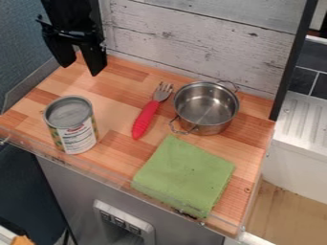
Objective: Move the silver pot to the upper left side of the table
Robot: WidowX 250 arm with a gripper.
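End effector (pixel 80 71) spread, empty, well apart from silver pot (pixel 205 112); low carry could clip red-handled fork (pixel 146 117) between them.

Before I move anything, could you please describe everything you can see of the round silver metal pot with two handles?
The round silver metal pot is shiny, deep-walled, lidless and empty, with thin wire loop handles on opposite sides. It stands upright on the right part of the brown wooden tabletop, between the whitewashed plank wall and the folded green cloth. I cannot tell whether its nearer handle touches the cloth.
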